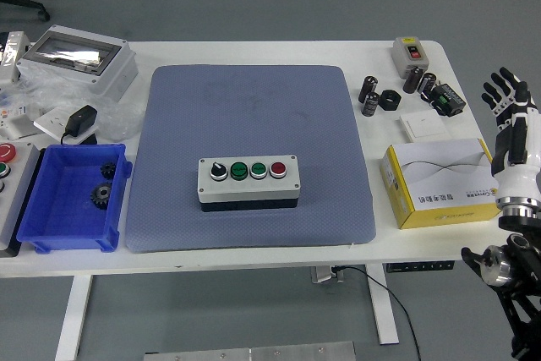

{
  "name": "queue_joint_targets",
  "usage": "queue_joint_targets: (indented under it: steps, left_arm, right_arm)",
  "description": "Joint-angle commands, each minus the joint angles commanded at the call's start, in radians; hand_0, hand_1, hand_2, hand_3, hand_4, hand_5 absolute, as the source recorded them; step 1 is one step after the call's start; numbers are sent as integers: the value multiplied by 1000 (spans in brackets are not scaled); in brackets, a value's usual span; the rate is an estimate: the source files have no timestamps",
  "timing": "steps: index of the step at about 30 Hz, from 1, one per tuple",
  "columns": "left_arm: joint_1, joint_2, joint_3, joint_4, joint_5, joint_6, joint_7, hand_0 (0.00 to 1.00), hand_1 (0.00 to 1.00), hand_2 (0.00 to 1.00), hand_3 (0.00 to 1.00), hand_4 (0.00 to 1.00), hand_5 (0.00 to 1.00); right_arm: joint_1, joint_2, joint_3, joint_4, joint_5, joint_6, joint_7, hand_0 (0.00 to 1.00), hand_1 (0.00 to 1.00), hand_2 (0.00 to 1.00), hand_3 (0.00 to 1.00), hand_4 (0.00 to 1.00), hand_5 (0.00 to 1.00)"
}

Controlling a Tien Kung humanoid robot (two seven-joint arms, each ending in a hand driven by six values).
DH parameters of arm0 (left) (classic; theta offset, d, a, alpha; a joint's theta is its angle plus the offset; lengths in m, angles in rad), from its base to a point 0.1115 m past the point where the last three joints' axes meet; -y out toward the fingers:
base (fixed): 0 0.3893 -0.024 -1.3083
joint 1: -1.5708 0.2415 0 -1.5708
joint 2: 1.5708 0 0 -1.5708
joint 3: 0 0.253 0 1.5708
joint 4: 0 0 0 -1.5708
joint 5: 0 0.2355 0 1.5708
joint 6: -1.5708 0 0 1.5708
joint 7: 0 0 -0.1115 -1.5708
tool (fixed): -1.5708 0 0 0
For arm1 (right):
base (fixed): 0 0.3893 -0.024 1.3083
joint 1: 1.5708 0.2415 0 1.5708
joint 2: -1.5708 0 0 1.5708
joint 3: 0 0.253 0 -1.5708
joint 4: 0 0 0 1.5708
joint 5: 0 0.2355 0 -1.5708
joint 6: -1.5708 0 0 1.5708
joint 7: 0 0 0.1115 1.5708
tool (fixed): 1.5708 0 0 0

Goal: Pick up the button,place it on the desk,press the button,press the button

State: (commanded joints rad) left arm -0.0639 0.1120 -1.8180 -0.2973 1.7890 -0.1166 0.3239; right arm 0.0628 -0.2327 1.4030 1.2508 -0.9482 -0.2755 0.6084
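A grey button box lies on the blue mat at the middle of the white table. It carries a black selector knob, two green buttons and a red button. My right hand is off the table's right edge, raised, with its fingers spread and holding nothing. It is far right of the button box. My left arm is out of view.
A yellow box stands near the right edge beside my right arm. Small black parts and a grey switch box lie at the back right. A blue bin with gears and a grey enclosure stand on the left.
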Motion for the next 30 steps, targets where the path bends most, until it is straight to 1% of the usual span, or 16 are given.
queue_joint_targets:
  steps: [6,18,19,30]
  left_arm:
    - [4,-14,9,-1,-5,9,13,611,497,476,574,138,2]
    - [2,-23,9,2,-3,25,11,619,498,476,572,155,2]
    - [2,-24,9,2,-3,25,11,626,500,477,572,170,2]
    - [-4,-18,18,4,-18,39,12,629,502,478,572,177,2]
  right_arm:
    - [-6,4,11,7,-4,-2,0,831,793,805,789,933,998]
    - [4,9,5,7,-17,-5,-2,829,789,800,780,934,997]
    - [5,10,4,7,-18,-5,-2,832,790,802,783,933,998]
    - [9,17,16,3,-21,-6,-5,833,797,803,781,932,998]
